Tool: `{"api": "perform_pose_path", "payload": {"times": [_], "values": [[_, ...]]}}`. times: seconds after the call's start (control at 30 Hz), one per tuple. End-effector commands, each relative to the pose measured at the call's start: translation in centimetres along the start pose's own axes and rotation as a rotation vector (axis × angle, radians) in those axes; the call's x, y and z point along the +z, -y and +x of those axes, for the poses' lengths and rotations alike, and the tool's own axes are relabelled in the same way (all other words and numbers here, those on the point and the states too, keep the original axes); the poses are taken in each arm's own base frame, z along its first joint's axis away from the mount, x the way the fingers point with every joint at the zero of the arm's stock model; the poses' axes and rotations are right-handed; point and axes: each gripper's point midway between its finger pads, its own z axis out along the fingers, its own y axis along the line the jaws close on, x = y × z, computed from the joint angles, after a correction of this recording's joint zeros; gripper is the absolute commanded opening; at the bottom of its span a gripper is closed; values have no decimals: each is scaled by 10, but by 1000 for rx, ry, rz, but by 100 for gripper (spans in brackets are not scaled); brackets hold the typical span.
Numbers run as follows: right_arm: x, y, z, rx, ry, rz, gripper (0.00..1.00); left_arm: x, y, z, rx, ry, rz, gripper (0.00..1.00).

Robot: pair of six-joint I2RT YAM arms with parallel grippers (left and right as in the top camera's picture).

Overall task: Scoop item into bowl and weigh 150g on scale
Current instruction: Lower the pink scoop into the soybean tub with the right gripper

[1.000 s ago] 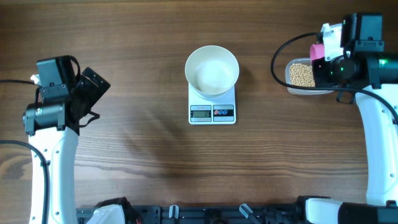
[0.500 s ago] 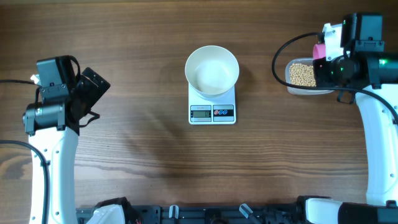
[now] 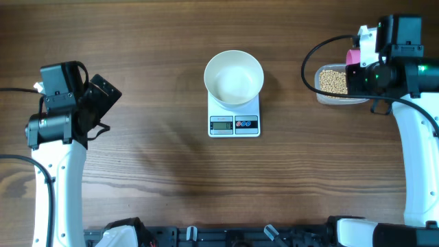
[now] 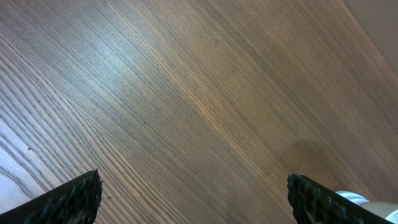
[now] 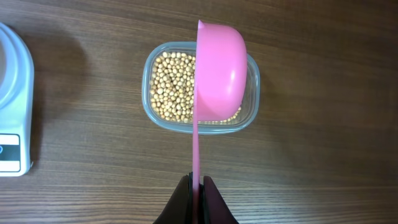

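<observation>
Right gripper [image 5: 198,186]: fingers pressed together on the end of the thin handle of a pink scoop [image 5: 219,74]. The scoop's long axis runs straight out from the fingers. It is rolled onto its edge, so the cup's rounded back bulges to one side and its mouth faces the scale's side.

The cup sits over the clear tub [image 5: 168,126] of beans [image 5: 171,87]. I cannot tell whether it touches them. The tub's long side lies across the handle.

The white bowl [image 3: 234,77] stands on the scale [image 3: 234,124], display edge toward the arm bases. Display and buttons are too small to read.

Left gripper [image 4: 196,196]: fingers spread wide above the bare wooden table [image 3: 151,158], well apart from the scale.
</observation>
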Motion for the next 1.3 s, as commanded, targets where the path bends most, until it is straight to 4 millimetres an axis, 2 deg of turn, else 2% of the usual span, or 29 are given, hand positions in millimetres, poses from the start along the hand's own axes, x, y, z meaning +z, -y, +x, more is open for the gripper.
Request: {"api": "perform_pose_path", "payload": {"times": [0.0,0.8,0.9,1.07,1.27], "values": [[3,2,3,51,-20,12,4,1,-4,-2,-3,5,-17,100],[3,-1,2,46,-12,-10,4,1,-4,-2,-3,5,-17,100],[3,0,-7,51,23,-5,4,1,-4,-2,-3,5,-17,100],[1,-9,-34,59,135,-72,4,1,-4,-2,-3,5,-17,100],[2,0,-29,101,113,-19,4,1,-4,-2,-3,5,-17,100]]}}
